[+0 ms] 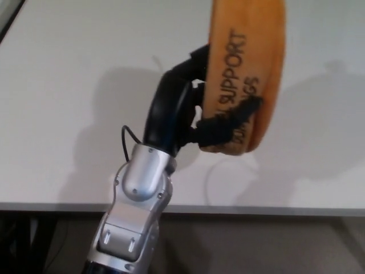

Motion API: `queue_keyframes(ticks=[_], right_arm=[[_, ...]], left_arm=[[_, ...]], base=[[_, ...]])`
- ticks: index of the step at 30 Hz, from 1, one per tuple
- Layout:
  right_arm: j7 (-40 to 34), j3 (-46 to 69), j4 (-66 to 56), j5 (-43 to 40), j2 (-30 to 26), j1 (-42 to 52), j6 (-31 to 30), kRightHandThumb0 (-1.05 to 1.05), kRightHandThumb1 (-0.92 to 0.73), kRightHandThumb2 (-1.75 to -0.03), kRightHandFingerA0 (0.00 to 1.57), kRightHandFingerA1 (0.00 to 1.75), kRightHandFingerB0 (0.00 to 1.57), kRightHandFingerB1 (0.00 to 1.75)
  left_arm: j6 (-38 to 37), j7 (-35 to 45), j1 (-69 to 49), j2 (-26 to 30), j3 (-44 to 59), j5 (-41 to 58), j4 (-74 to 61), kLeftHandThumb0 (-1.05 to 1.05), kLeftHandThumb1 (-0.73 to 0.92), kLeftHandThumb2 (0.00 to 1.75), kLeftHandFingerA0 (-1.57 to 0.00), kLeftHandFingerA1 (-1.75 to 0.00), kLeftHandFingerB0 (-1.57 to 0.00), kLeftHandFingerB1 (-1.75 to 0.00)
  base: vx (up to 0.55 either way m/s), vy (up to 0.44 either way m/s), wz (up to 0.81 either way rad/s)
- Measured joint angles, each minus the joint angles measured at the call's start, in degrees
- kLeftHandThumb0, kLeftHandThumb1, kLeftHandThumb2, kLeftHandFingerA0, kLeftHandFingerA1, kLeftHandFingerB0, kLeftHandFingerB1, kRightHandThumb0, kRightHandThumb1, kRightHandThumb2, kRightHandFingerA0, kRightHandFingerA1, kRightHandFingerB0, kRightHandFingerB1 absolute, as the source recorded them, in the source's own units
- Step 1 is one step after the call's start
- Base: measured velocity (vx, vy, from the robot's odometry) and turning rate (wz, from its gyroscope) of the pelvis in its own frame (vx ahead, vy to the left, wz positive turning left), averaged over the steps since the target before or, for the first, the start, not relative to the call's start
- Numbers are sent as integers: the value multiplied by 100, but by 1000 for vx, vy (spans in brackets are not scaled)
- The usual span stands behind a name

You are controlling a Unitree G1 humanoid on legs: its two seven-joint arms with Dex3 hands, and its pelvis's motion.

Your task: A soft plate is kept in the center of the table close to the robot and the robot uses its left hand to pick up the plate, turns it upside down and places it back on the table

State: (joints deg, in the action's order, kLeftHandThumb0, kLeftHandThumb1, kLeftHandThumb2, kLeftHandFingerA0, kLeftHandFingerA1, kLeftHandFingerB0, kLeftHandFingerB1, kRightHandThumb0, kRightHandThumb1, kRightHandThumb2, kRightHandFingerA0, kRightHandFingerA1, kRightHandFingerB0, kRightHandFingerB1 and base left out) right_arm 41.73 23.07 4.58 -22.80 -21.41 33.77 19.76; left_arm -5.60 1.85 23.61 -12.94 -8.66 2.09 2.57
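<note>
Left hand (191, 108) raised above the counter (68, 85), near frame centre. Black fingers (228, 121) clenched on the soft plate (246, 68), gripping its lower rim; one finger crosses the plate's outer face over the printed lettering, the rest of the hand sits at the plate's 9 o'clock side.

Plate: orange, plush, held clear of the counter and turned on edge, so it reads as a tall narrow shape running from about 12 o'clock at the top border down to its lower end at roughly 6 o'clock of itself, just right of centre. Top of the plate is cut off by the upper frame edge. Black text "SUPPORT" runs vertically along the facing side; a second line beside it is partly covered by the finger and not legible.

Silver forearm (137, 194) enters from 7 o'clock of the frame and rises toward the hand; a thin black cable (126, 137) loops out at the wrist's 9 o'clock side.

Counter: white, plain. Shadows of arm and plate fall on it at 9 o'clock and 3 o'clock of the plate. Its near edge runs across the lower frame, dark floor (256, 245) below.

Right hand not in view.
</note>
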Motion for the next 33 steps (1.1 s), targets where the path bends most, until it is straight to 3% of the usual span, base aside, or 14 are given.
queue_keyframes(ticks=[11, 12, 14, 15, 16, 18, 19, 20, 22, 23, 24, 25, 28, 33], right_arm=[[0, -1, -1, 0, 0, 9, -3, -80, -75, -95, 16, 48, 0, 0], [0, -1, -1, 0, 0, 11, -3, -77, -92, -72, 21, 41, 0, 0], [0, -1, -2, 0, 0, 13, -4, -77, -92, -72, 20, 40, 0, 0], [0, -1, -2, 0, 0, 13, -5, -95, -85, -111, 18, 50, 0, 0], [0, -1, -2, 0, 0, 13, -6, -78, -92, -71, 21, 41, 0, 0], [0, -1, -2, 0, 0, 12, -7, -78, -92, -71, 21, 41, 0, 0], [0, -1, -2, 0, 0, 12, -8, -80, -73, -94, 17, 48, 0, 0], [0, -1, -2, 0, 0, 12, -10, -93, -83, -111, 13, 49, 0, 2], [0, -1, -3, 0, 0, 11, -11, -88, -80, -112, 11, 47, 0, 8], [0, -1, -3, 0, 0, 11, -12, -80, -92, -72, 19, 40, 0, 0], [0, -1, -4, 0, 0, 10, -12, -80, -92, -72, 19, 40, 0, 0], [0, -1, -4, 0, 0, 10, -13, -88, -80, -112, 10, 47, 0, 8], [0, -2, -6, 0, -1, 7, -15, -91, -80, -111, 11, 48, 0, 5], [-1, -2, -17, 0, -1, -4, -24, -96, -83, -111, 13, 49, 0, 0]], left_arm=[[256, -71, 0, -390, 1015, 979, 45, -58, 71, 61, -105, -175, -74, -175], [275, -79, 0, -419, 1072, 1042, 46, -62, 72, 61, -105, -175, -73, -175], [321, -114, 0, -457, 1260, 1253, 50, -62, 72, 61, -104, -175, -72, -175], [335, -122, 0, -455, 1296, 1303, 50, -61, 72, 61, -104, -175, -73, -175], [369, -146, 0, -447, 1389, 1435, 51, -61, 72, 62, -103, -175, -71, -175], [416, -177, 0, -437, 1516, 1609, 53, -61, 72, 62, -103, -175, -71, -175], [435, -195, 0, -432, 1582, 1689, 54, -62, 73, 62, -104, -175, -71, -175], [464, -223, 0, -426, 1667, 1790, 55, -61, 68, 65, -100, -175, -73, -175], [508, -264, 0, -418, 1783, 1937, 56, -58, 70, 66, -102, -175, -74, -175], [535, -300, 0, -413, 1858, 2029, 56, -47, 72, 62, -100, -175, -64, -175], [571, -354, 2, -408, 1945, 2140, 57, -47, 72, 62, -100, -175, -64, -175], [610, -405, 4, -405, 2023, 2238, 57, -43, 74, 61, -99, -175, -60, -175], [744, -585, 12, -397, 2262, 2538, 56, -38, 78, 63, -99, -175, -60, -165], [995, -983, 42, -411, 2722, 3073, 89, -38, 82, 63, -100, -175, -58, -169]], base=[[0, 0, 0], [0, 0, 0], [0, 0, 0], [0, 0, 0], [0, 0, 0], [0, 0, 0], [0, 0, 0], [0, 0, 0], [0, 0, 0], [0, 0, 0], [0, 0, 0], [0, 0, 0], [0, 0, 0], [0, 0, 0]])
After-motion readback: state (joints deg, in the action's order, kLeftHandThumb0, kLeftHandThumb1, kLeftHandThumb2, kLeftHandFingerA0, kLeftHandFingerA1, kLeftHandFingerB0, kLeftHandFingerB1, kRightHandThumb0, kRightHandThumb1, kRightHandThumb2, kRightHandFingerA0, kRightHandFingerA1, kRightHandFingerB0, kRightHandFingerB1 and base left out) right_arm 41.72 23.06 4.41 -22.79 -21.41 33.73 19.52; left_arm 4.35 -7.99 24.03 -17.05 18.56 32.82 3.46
